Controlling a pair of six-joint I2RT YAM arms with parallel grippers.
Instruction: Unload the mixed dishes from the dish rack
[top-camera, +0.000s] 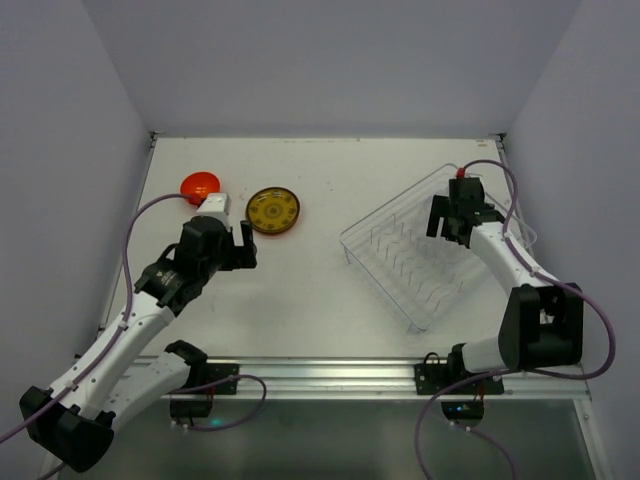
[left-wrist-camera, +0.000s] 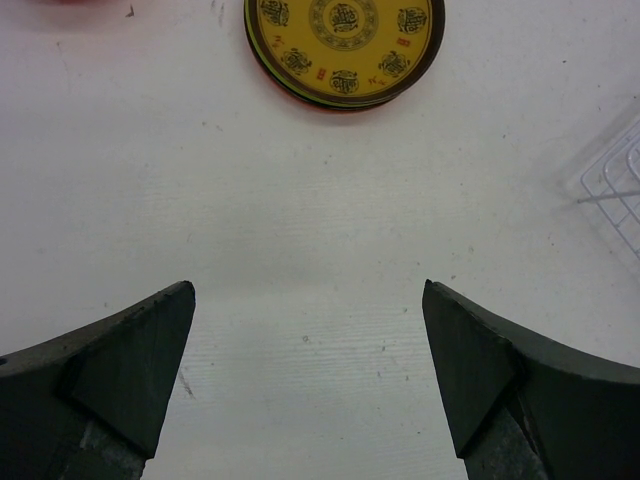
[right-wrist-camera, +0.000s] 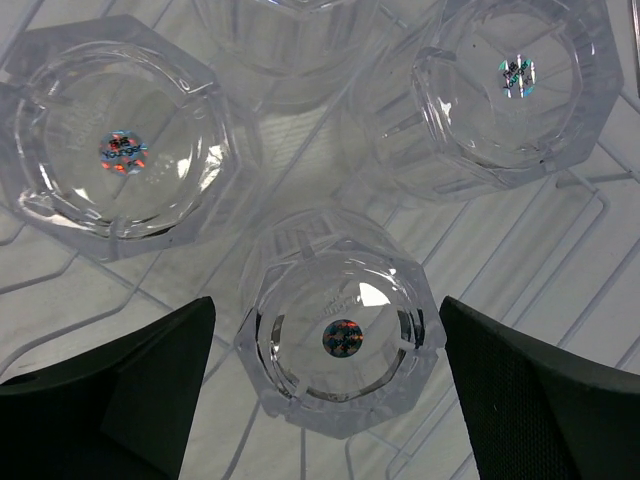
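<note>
The right claw (right-wrist-camera: 325, 345) gapes released over a small clear faceted plastic cup (right-wrist-camera: 340, 345) in the clear plastic dish rack (top-camera: 420, 275) by the worktop's right edge, while the left claw (left-wrist-camera: 310, 350), also released, hovers near a round yellow patterned plate (left-wrist-camera: 342, 45).

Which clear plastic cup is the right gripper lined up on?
The faceted clear plastic cup between the right gripper's fingers; the other cups sit farther off.

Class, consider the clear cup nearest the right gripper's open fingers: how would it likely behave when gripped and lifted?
The cup looks like clear plastic, so it is probably light and slightly yielding rather than brittle. Its glossy faceted wall may slip, though the flat facets could help a grip. Neighbouring cups stand close, so it might nudge them.
</note>
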